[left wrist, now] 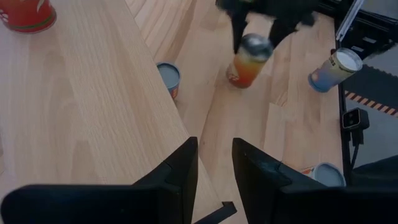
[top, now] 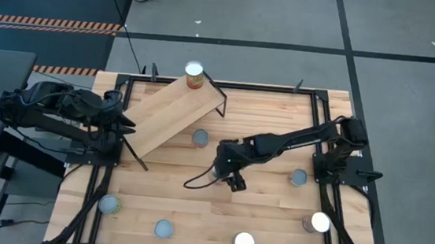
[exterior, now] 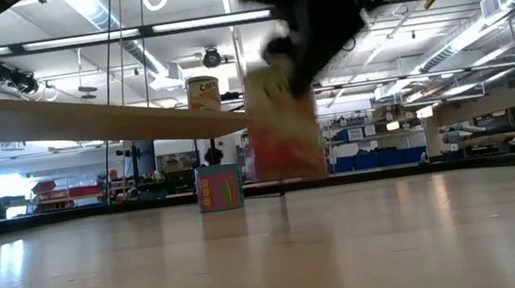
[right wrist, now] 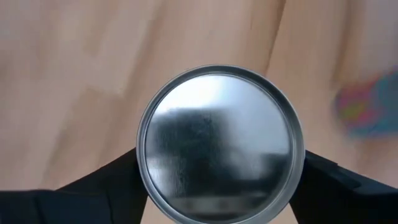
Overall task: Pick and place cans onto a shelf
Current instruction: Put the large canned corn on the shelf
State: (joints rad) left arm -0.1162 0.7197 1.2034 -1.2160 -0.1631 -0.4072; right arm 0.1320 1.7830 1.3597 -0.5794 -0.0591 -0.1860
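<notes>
The shelf [top: 167, 114] is a tilted light-wood plank on black legs at the table's far left. One can [top: 194, 74] stands upright on its far end. At mid-table my right gripper [top: 221, 172] is shut on an orange-labelled can [exterior: 283, 125] with a silver top [right wrist: 219, 143]. My left gripper [left wrist: 214, 168] waits above the shelf's left end [top: 126, 126], open by a narrow gap and holding nothing. My right gripper pinches the can's upper side wall just under the rim [right wrist: 142, 163] between its two fingers [right wrist: 118, 174], one on each side. The fingers slant down from above. The can hangs roughly upright and clear of the table.
A small can [top: 200, 139] stands on the table beside the shelf's right edge. More cans stand at the right [top: 298, 177], [top: 319, 222] and along the near edge [top: 244, 242], [top: 163, 229], [top: 108, 204]. Black rails [top: 317, 115] border the tabletop.
</notes>
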